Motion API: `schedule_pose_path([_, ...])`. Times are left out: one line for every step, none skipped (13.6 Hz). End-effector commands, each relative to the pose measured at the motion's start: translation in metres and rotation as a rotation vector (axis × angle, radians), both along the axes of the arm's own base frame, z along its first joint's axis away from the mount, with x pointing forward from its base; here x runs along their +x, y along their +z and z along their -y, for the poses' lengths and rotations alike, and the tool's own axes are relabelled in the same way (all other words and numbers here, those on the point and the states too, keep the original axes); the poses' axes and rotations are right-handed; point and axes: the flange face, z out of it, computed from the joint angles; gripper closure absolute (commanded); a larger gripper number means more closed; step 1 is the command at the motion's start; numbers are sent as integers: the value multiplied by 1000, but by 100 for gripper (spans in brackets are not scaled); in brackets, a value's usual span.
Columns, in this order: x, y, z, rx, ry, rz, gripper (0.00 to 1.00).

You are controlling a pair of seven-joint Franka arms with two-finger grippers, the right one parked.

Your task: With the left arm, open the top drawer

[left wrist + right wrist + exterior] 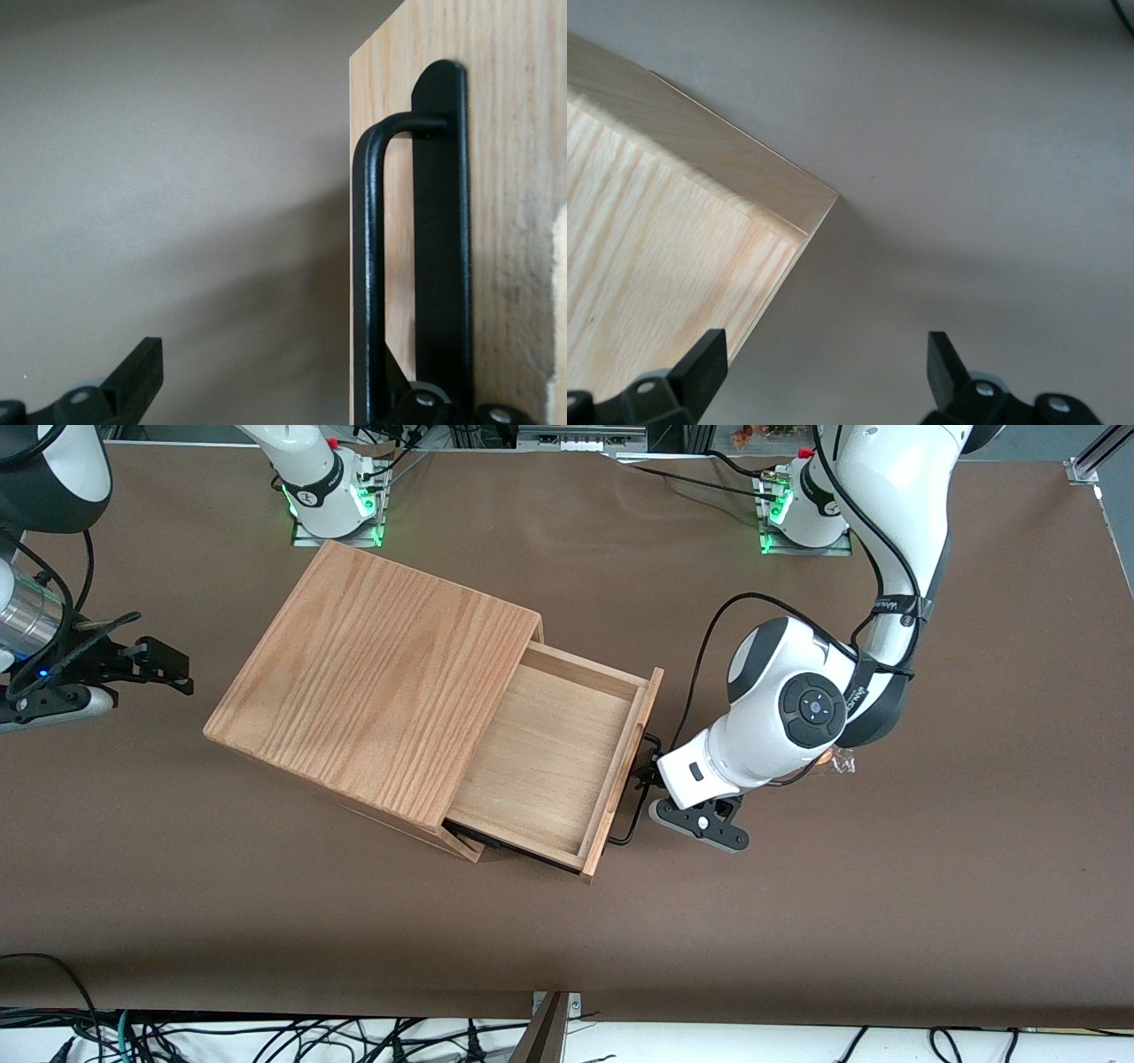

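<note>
Presently, drawer: the top drawer [554, 766] stands pulled well out of the oak cabinet [372, 691], its bare floor showing, near the table's middle.
Handle: the black bar handle [368, 274] runs along the drawer front, its long axis across the pull direction.
Gripper: the left arm's gripper [645, 773] sits at the handle, on the working arm's side of the drawer front.
Fingers: spread, one finger [133, 376] clear of the bar, the other against the drawer front; not clamped.
Judgement: drawer appears open; backing away from the front should suffice.
</note>
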Motion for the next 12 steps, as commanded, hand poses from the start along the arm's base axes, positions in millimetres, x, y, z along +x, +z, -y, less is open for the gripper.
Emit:
schedule_pose_path([2,0,-10,96,9,24,0])
schedule_pose_path([-1,-1,-5,90,8,17,0])
schedule_pose_path([-3,-6,-2,82,5,3,0])
schedule_pose_path([-5,-9,3,81,1,0,0])
schedule_pose_path([-7,-8,6,79,-2,-1,0])
schedule_pose_path([-8,-5,9,66,-4,-2,0])
schedule_pose_path([-8,-1,10,30,9,-16,0])
schedule_pose_path([-9,1,10,-2,19,-31,0])
schedule_pose_path([-9,1,10,-17,28,-43,0])
schedule_pose_path([-10,2,11,-18,25,-50,0])
schedule_pose_path([-10,4,11,-18,24,-50,0])
schedule_pose_path([-9,7,10,-19,25,-47,0])
